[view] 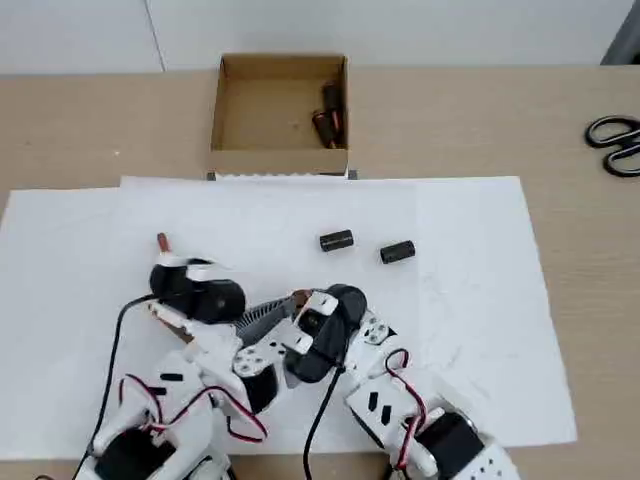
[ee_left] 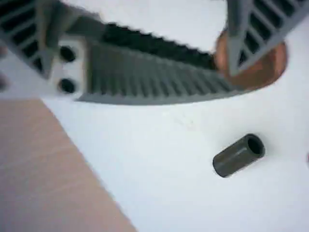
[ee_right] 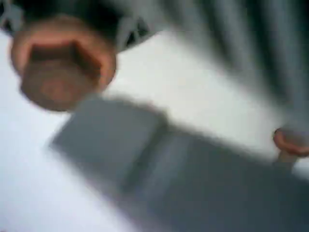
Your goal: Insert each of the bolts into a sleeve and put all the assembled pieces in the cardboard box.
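Note:
Both arms crowd together over the front of the white paper (view: 470,330), where grey ribbed fingers (view: 265,318) lie between them. My left gripper (ee_left: 235,72) is empty, with a copper bolt (ee_left: 258,67) head towards the side of its view. A black sleeve (ee_left: 239,154) lies on the paper beyond it. The right wrist view has a copper hex bolt head (ee_right: 63,67) close up and another copper piece (ee_right: 289,142) farther off. Two loose black sleeves (view: 336,240) (view: 397,252) lie mid-paper. One more copper bolt (view: 162,242) sticks out beside the left-hand arm.
The cardboard box (view: 230,110) stands at the back beyond the paper, with assembled pieces (view: 330,115) against its right wall. Scissors (view: 615,140) lie at the table's far right. Bare paper stretches to the right of the sleeves.

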### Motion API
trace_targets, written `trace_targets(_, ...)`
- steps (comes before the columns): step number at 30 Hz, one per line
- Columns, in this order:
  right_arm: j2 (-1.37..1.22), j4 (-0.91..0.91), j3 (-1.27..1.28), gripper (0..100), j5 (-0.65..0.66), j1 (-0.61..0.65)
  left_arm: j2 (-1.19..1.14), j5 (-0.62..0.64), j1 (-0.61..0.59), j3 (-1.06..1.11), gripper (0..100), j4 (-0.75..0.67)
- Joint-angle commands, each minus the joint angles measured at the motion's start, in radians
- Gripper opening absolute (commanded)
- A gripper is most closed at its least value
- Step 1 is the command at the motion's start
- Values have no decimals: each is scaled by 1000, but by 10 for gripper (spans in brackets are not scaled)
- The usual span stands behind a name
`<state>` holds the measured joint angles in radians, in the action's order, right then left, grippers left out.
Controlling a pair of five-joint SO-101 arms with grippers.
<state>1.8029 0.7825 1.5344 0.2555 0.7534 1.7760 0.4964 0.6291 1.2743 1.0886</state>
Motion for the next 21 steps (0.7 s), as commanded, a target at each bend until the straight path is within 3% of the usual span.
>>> trace_targets(1,7,-27,-5,3,8,-2,3,-52,-69,-53,231,-8)
trace_targets(4,7,-27,-5,3,8,-2,3,-98,-143,-53,190,-9)
trace_targets(9,7,-27,12,3,8,-13,3,-121,-229,-47,0,-9)
trace_targets(12,4,-28,25,3,-2,-79,3,-127,-281,-1,6,-9)
trace_targets(16,-2,-28,26,3,-72,-206,3,-259,-374,130,6,-26)
trace_targets(21,-4,-30,-32,3,-81,-285,5,-338,-551,306,6,-184)
